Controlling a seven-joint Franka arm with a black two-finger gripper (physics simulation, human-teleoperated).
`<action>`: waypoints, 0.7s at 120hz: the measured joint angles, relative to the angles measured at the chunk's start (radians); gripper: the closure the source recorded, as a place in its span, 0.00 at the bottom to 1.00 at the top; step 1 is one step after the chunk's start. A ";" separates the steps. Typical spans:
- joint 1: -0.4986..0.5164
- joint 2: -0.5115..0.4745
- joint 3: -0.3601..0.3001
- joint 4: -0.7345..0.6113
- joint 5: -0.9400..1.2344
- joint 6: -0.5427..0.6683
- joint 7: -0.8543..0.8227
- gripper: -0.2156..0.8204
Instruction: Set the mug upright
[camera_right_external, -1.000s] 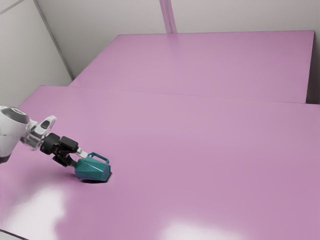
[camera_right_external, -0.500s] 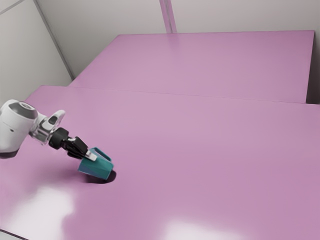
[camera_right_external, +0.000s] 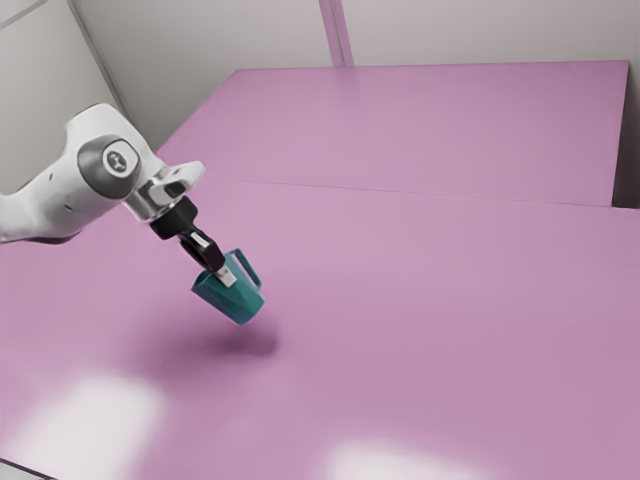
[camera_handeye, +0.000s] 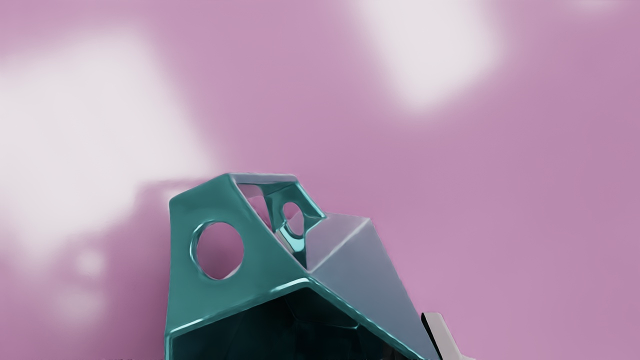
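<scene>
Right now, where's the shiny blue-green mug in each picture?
Exterior view: the teal, flat-sided mug is left of the middle, tilted above the glossy pink table.
Wrist view: it's beside the robot's pale fingertip, dark mouth facing the camera.
Shared landmark: that fingertip, at the mug's outside.

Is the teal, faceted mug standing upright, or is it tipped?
Tipped: in the exterior view, the teal faceted mug slants in the black two-finger gripper, above its shadow on the glossy pink table.

The mug (camera_right_external: 238, 300) is glossy teal. The table (camera_right_external: 420, 300) is pink, with soft whitish patches across it.
</scene>
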 joint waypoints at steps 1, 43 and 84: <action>0.002 0.000 -0.006 0.000 0.012 0.006 -0.007 0.96; -0.001 0.061 -0.102 -0.003 0.309 0.189 -0.259 0.97; -0.016 0.144 -0.185 0.024 0.519 0.226 -0.438 0.97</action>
